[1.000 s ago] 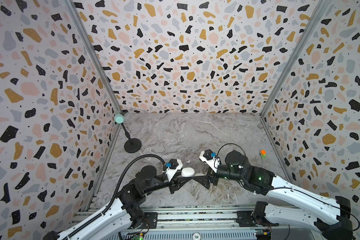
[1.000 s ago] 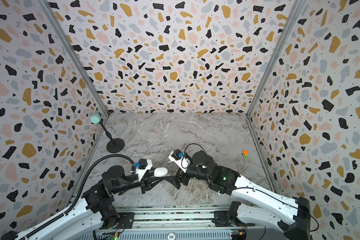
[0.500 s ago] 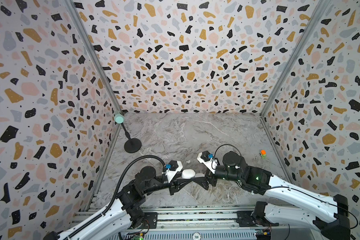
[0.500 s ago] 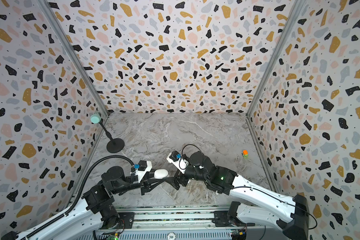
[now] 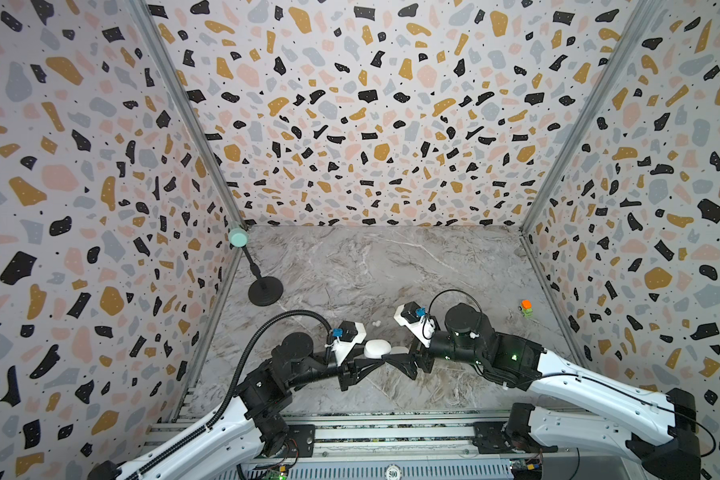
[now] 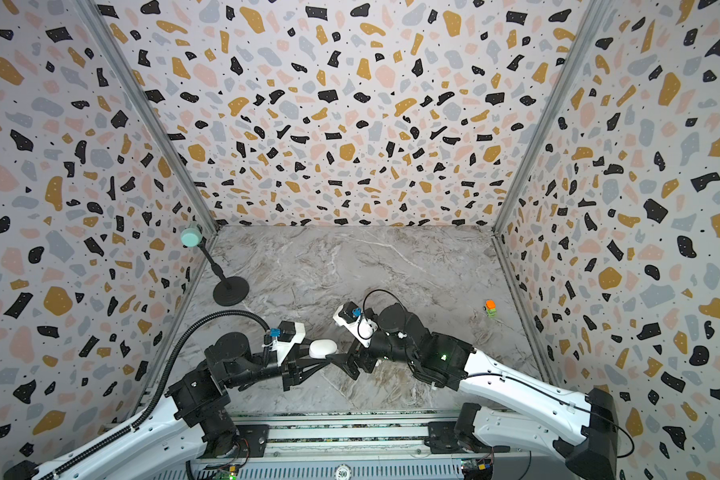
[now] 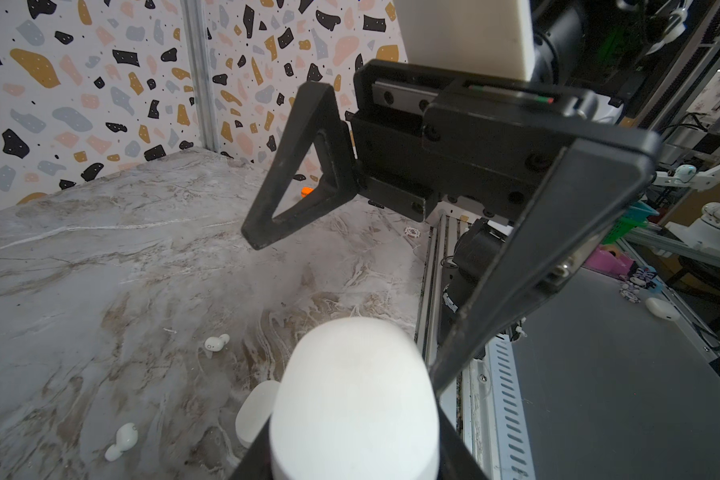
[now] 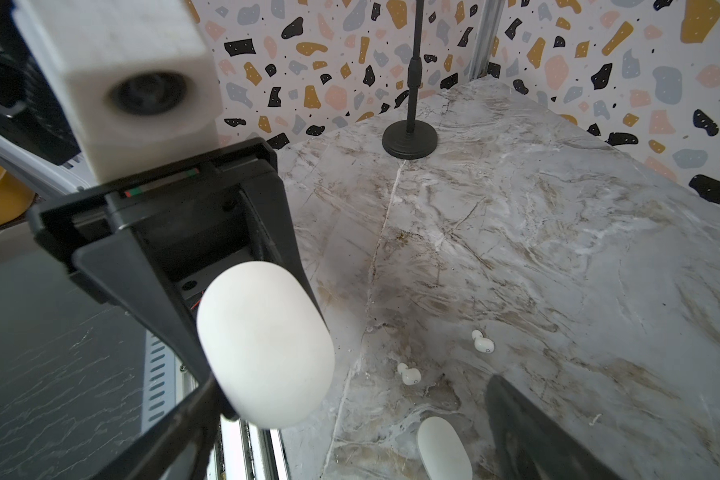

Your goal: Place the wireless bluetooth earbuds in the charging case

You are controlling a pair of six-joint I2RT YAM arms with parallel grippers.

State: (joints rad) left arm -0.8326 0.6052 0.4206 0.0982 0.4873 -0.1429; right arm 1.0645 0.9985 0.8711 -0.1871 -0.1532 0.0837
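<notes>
My left gripper is shut on a white oval charging case and holds it above the marble table. My right gripper faces it, open wide. One of its fingers is close beside the case. A second white case lies on the table below. Two tiny white earbuds lie loose on the marble past it. They also show in the left wrist view as one earbud and another earbud.
A black microphone stand with a mint head stands at the back left. A small orange and green toy sits near the right wall. Terrazzo walls close three sides, and a metal rail runs along the front edge.
My right arm has shifted slightly left, toward the case in my left gripper. The left gripper has barely moved and keeps its hold.
</notes>
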